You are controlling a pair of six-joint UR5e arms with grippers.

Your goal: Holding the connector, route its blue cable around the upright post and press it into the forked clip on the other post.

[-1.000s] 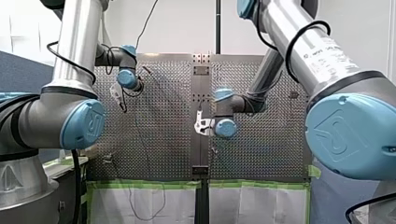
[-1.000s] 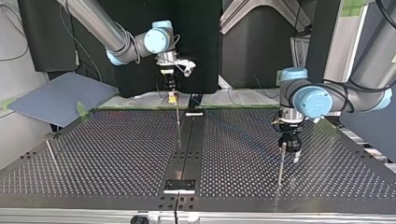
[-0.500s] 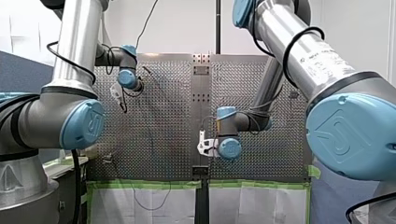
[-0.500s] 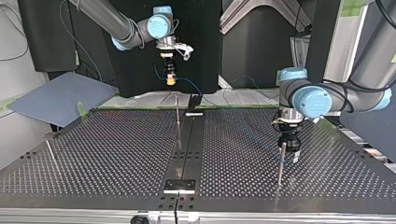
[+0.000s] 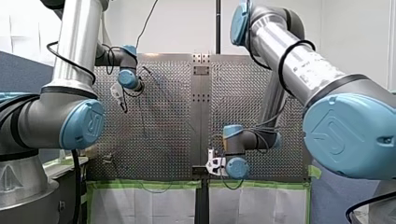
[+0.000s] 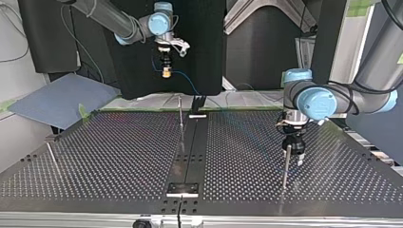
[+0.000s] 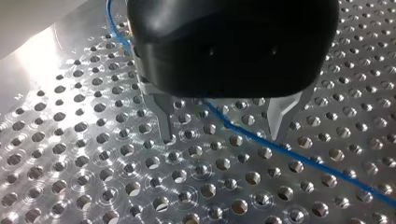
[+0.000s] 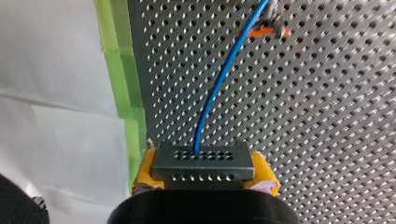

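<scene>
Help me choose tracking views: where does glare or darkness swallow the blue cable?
Left wrist view: glare whitens the perforated metal table beside my left claw, yet the thin blue cable shows plainly. Right wrist view: evenly lit, cable clear. Top view: visible before the black backdrop, faint over the table's sheen.

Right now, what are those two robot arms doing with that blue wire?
My right gripper, with yellow pads, is shut on the connector and holds it high above the edge of the perforated table. The blue cable trails from the connector down to the table. My left gripper is open, low over the table beside an upright post, with the cable running under it.
</scene>
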